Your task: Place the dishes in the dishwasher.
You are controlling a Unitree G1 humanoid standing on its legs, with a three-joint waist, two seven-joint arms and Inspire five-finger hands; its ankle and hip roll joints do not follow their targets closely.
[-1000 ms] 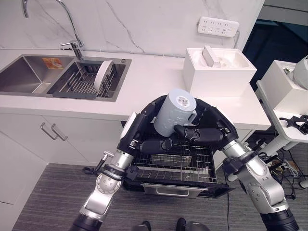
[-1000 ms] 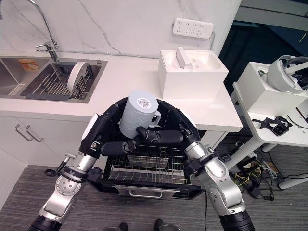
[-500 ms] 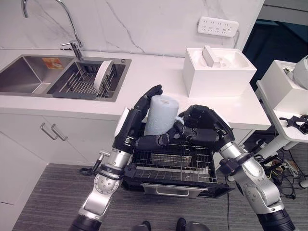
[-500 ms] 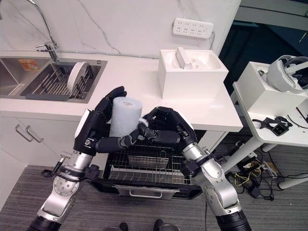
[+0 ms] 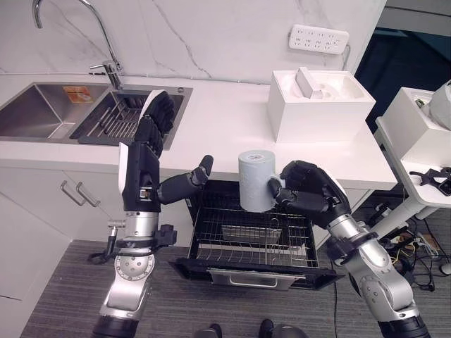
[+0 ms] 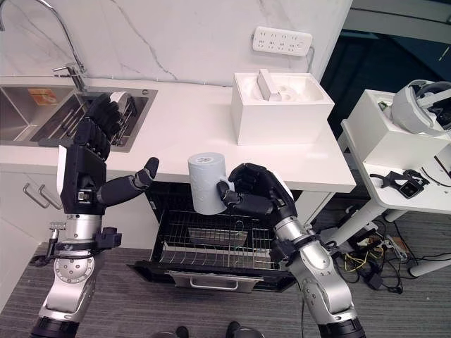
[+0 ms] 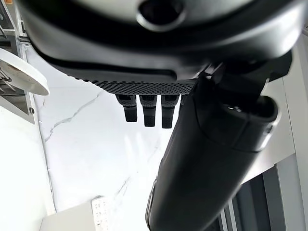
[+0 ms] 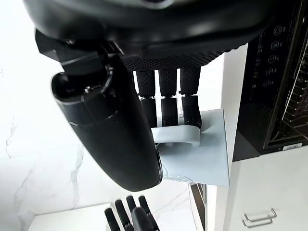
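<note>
**Handover done: mug now in right hand alone**

Big change vs. half a sec ago: left hand [image 5: 144, 151] off the mug, lifted up and away to left-centre of frame, fingers straight and spread, thumb sticking out toward the mug but well apart from it. Holds nothing.

Right hand [image 5: 310, 193] at centre-right, fingers curled through the handle of the pale blue-grey mug [image 5: 256, 180]; right wrist view confirms fingers hooked round the white handle [image 8: 175, 136]. Mug upside down, base up, hanging at frame centre, above the pulled-out dishwasher rack [image 5: 254, 243] in lower centre, not touching it.

Earlier both hands cradled the mug; now sole grip = right. Means re-grip/flip looks finished, mug oriented mouth-down for racking. Next, prob.: lower into rack. Risk: handle-only grip, mug could swing.

White plate [image 6: 118, 101] stands in sink rack [image 5: 120, 123], upper left, not loaded yet.
</note>
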